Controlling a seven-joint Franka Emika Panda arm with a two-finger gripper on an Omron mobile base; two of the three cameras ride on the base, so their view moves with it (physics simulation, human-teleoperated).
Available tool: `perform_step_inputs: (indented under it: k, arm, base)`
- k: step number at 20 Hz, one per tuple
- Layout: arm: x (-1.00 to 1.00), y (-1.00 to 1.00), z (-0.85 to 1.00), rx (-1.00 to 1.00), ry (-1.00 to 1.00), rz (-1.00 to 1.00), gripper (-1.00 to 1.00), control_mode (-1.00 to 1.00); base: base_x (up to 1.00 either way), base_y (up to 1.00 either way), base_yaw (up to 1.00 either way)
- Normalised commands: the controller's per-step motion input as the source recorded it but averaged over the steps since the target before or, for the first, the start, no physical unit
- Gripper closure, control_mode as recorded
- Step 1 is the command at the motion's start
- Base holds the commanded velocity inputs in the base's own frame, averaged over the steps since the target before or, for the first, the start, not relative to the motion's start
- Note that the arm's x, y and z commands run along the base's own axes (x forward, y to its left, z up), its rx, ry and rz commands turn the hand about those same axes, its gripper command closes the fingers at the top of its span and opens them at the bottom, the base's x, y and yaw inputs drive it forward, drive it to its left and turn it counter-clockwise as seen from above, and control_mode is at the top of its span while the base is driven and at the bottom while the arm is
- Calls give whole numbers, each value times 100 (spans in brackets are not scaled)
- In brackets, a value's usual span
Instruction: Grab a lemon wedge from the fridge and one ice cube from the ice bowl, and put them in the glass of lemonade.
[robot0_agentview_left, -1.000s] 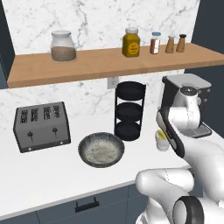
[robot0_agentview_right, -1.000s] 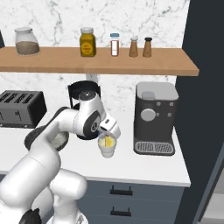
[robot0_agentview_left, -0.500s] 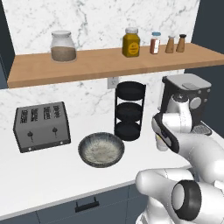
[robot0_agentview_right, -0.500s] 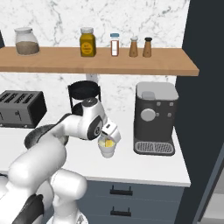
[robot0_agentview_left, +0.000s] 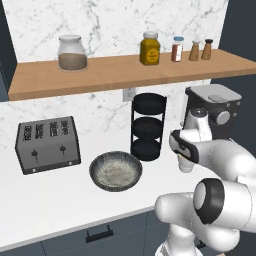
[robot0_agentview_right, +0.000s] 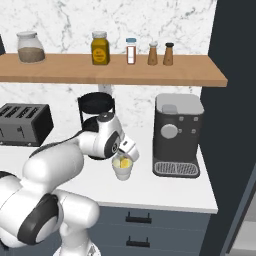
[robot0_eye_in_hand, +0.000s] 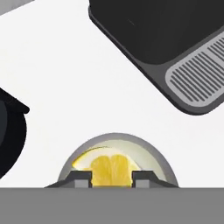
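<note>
The jaws (robot0_eye_in_hand: 112, 177) are seen poised directly above the glass of lemonade (robot0_agentview_right: 123, 169), drawn narrow around a lemon wedge (robot0_eye_in_hand: 112, 170) that is pinched between the two dark fingertips (robot0_eye_in_hand: 80, 177). In the hand view the yellow wedge is framed at 6 o'clock, inside the round rim of the glass (robot0_eye_in_hand: 153, 155), with the grille of the coffee machine (robot0_eye_in_hand: 199, 70) at 2 o'clock and the black tiered rack (robot0_eye_in_hand: 9, 131) at 9 o'clock.

In the right base view the glass is shown standing on the white table (robot0_agentview_right: 165, 192), just beside the coffee machine (robot0_agentview_right: 177, 135) on its left, and the wedge (robot0_agentview_right: 123, 162) is held at the glass's mouth under the white hand. Whether the wedge touches the drink cannot be told.

In the left base view the ice bowl (robot0_agentview_left: 116, 171) is seen resting on the table (robot0_agentview_left: 45, 200), in front of the rack (robot0_agentview_left: 148, 126) and at 4 o'clock from the toaster (robot0_agentview_left: 47, 144), well apart from the glass (robot0_agentview_left: 186, 164). A dark fridge (robot0_agentview_right: 235, 115) is visible at 3 o'clock in the right base view.
</note>
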Motion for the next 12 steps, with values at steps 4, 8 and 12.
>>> perform_step_inputs:
  k: [4,8,12]
  arm:
    - [0,0,0,0,0,0,-100,-100]
    - [0,0,22,0,-4,0,-100,-100]
    - [-15,0,65,0,-29,0,-100,-100]
  base:
    - [0,0,0]
    - [0,0,0]
    - [0,0,0]
